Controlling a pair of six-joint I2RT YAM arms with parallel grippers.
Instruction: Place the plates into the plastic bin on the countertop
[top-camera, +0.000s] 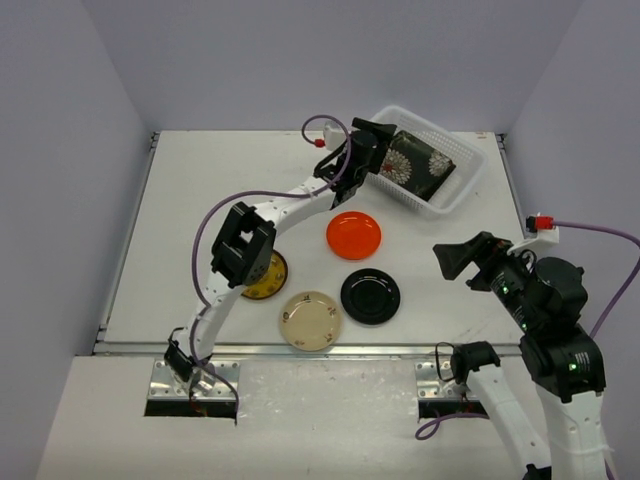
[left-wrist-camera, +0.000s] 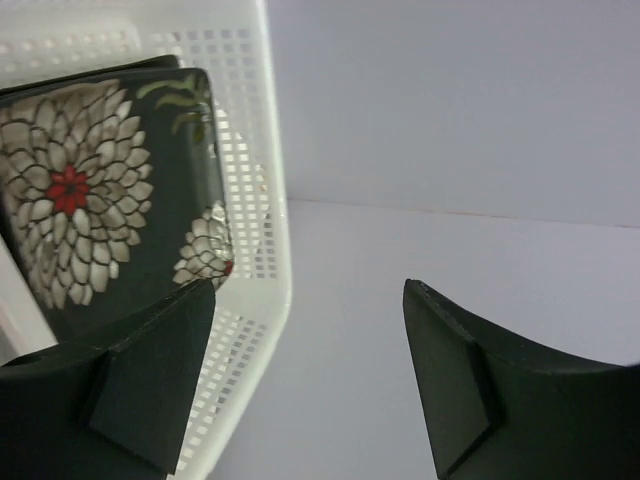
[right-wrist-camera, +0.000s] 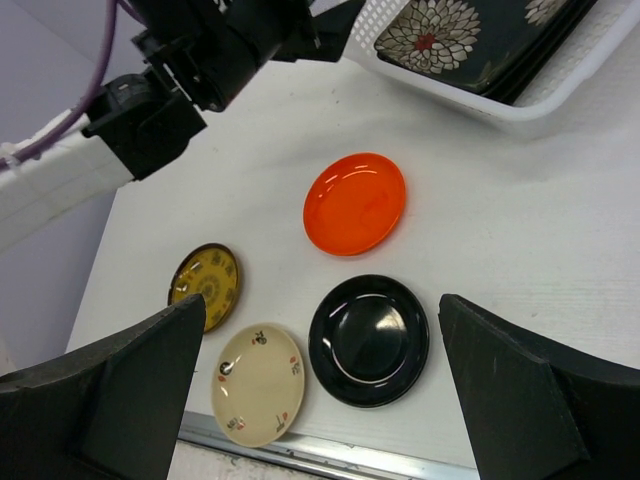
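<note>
Translucent white slotted plastic bin (top-camera: 470, 178) sits at the far right of the white counter (top-camera: 200, 200). A square black floral plate (top-camera: 415, 165) lies on top inside; I cannot count what is beneath it.

Four round plates are left out:
- glossy orange (top-camera: 353, 235)
- black (top-camera: 370, 296)
- cream (top-camera: 311, 320)
- brown-yellow patterned (top-camera: 268, 282)

Left jaws apart, empty, beside the bin's rim. Right jaws apart, empty, near the black one. Roughly half done, I judge.

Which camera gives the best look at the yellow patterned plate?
The right wrist view: the yellow patterned plate shows nearly whole there. In the top view the left arm covers part of it. The left wrist view misses it.
</note>
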